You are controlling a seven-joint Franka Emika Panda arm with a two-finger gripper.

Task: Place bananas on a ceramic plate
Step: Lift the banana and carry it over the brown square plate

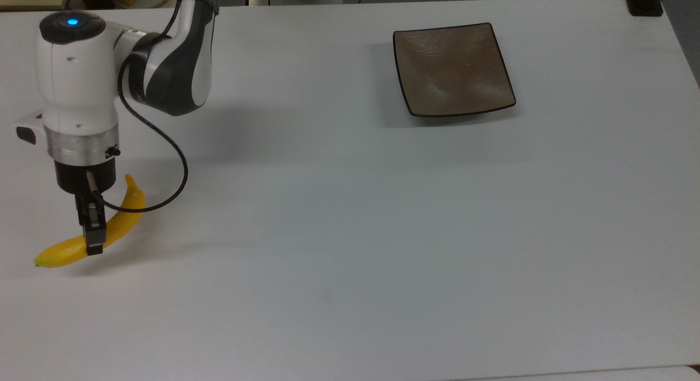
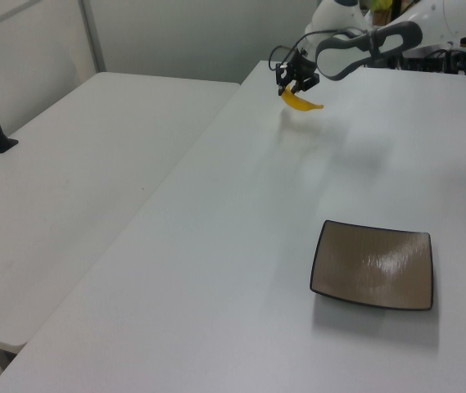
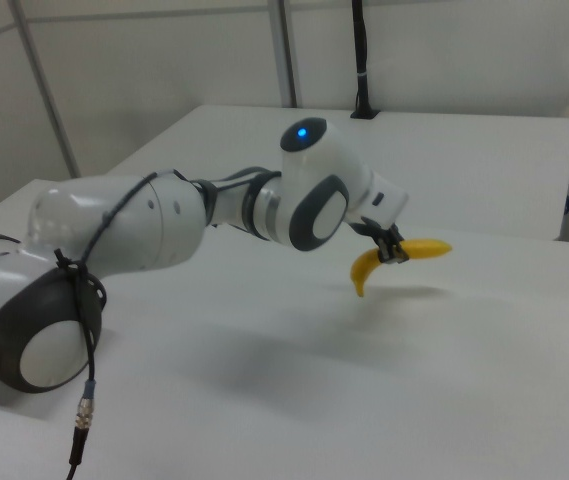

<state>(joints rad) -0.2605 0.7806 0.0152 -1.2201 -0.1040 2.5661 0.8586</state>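
The white desk (image 1: 350, 233) is wide and bare between the arm and the plate (image 1: 453, 69). In the top view the plate sits near the desk's far edge, right of centre, well apart from the arm at the top view's left side. In the left view a second white desk (image 2: 77, 188) adjoins along the left view's left.

The jaws (image 1: 92, 236) point down and pinch the banana (image 1: 90, 233) near its middle, closed on it from both sides. The banana hangs clear of the desk: the right view shows it (image 3: 396, 257) in the air with its shadow on the desk below, and the left view shows it (image 2: 301, 101) lifted above the surface near the far corner. In the top view its curve runs from lower left up to a thin end at upper right, close to the desk's left edge.

The plate holds nothing.
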